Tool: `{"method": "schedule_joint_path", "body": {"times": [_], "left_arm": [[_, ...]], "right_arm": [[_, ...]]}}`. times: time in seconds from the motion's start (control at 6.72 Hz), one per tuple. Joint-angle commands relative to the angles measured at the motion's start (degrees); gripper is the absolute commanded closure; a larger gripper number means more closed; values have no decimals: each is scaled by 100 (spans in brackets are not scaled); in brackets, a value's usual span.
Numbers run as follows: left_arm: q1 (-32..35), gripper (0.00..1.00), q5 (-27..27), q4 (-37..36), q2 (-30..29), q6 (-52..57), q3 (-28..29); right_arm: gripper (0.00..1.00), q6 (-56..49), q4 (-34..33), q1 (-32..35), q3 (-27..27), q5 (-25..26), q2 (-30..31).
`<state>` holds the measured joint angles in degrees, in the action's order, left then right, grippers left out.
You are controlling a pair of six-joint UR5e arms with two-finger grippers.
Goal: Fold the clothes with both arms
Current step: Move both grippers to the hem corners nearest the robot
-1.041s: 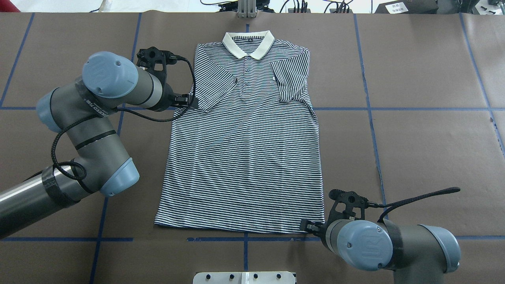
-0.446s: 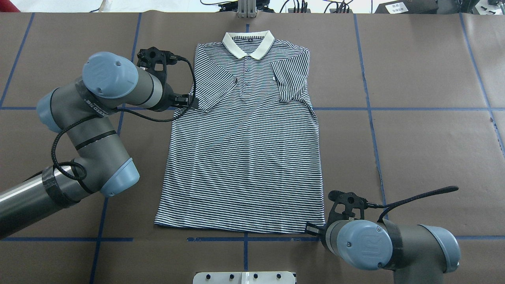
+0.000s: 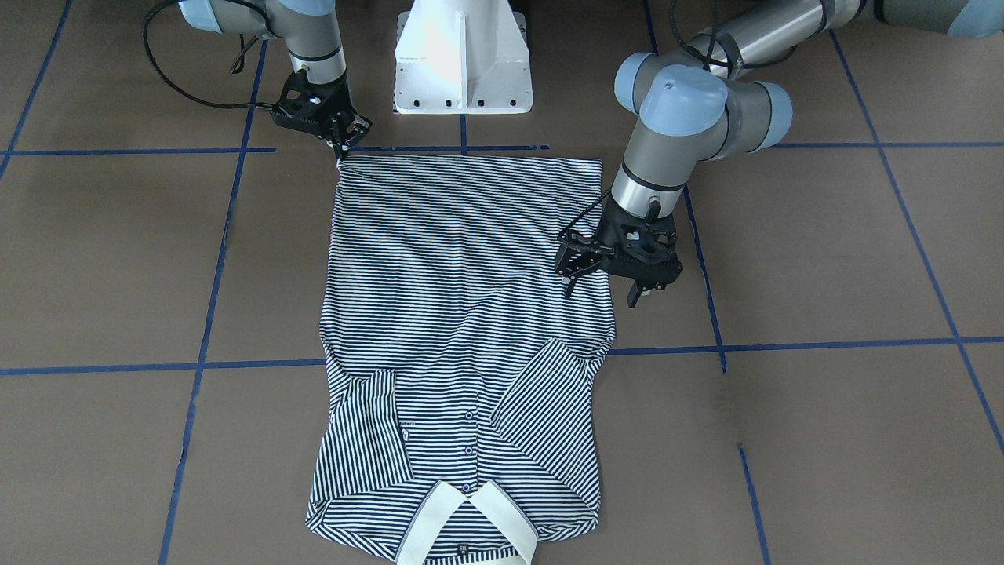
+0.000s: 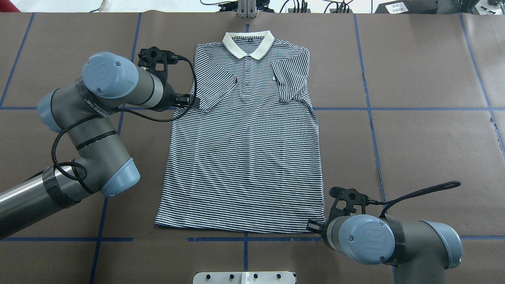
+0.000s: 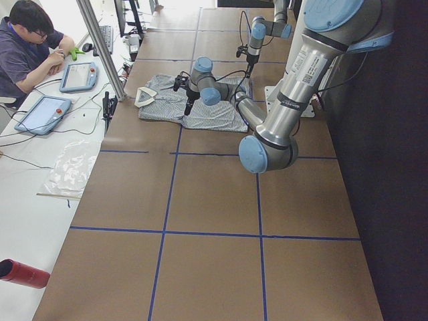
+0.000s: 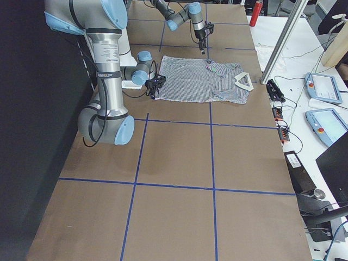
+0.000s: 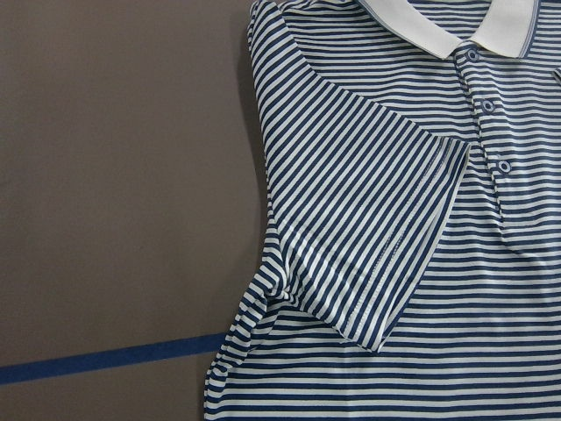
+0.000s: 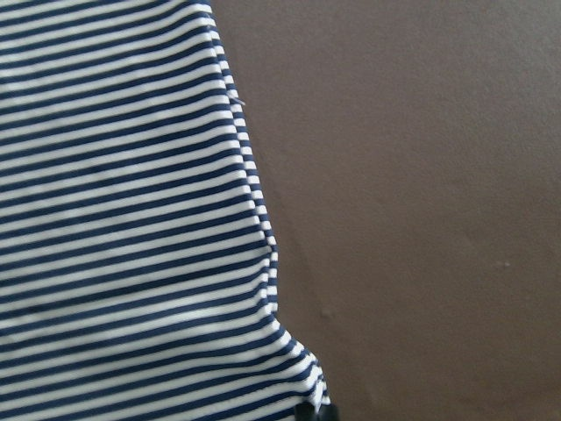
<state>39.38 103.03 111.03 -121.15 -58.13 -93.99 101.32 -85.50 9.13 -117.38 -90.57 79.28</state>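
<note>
The striped polo shirt (image 4: pixel 244 157) lies flat on the brown table, its cream collar (image 4: pixel 247 43) at the far side and both sleeves folded inward. It also shows in the front view (image 3: pixel 463 298). My left gripper (image 3: pixel 600 292) is open and hangs just above the shirt's left side edge below the folded sleeve; in the overhead view it sits by that sleeve (image 4: pixel 193 101). The left wrist view shows the sleeve (image 7: pixel 368 219). My right gripper (image 3: pixel 342 151) is shut on the near right hem corner (image 8: pixel 311 399); overhead it sits at that corner (image 4: pixel 313 226).
The white pedestal base (image 3: pixel 463 63) stands just behind the hem. Blue tape lines (image 4: pixel 414 109) cross the brown table cover. An operator (image 5: pixel 30 40) sits with tablets beyond the far side. A red cylinder (image 5: pixel 23 274) lies at the left end.
My right gripper's fingers have closed in on the hem corner, and its wrist has shifted slightly away from the robot. The left arm and the shirt have barely moved.
</note>
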Motion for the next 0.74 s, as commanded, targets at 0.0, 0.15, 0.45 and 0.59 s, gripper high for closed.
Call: {"method": "schedule_joint_path", "body": {"times": [0.0, 0.15, 0.45, 0.59], "left_arm": [[-1, 0, 172, -89, 169, -206, -266], [-79, 0, 461, -55, 980, -1069, -921], [-1093, 0, -206, -142, 2038, -2538, -2031], [-1613, 1, -587, -674, 2016, -3181, -2166]], "right_arm": [[100, 37, 7, 71, -232, 30, 0], [100, 37, -2, 115, -329, 39, 0], [100, 29, 7, 168, -444, 39, 0], [100, 20, 7, 185, -461, 66, 9]]}}
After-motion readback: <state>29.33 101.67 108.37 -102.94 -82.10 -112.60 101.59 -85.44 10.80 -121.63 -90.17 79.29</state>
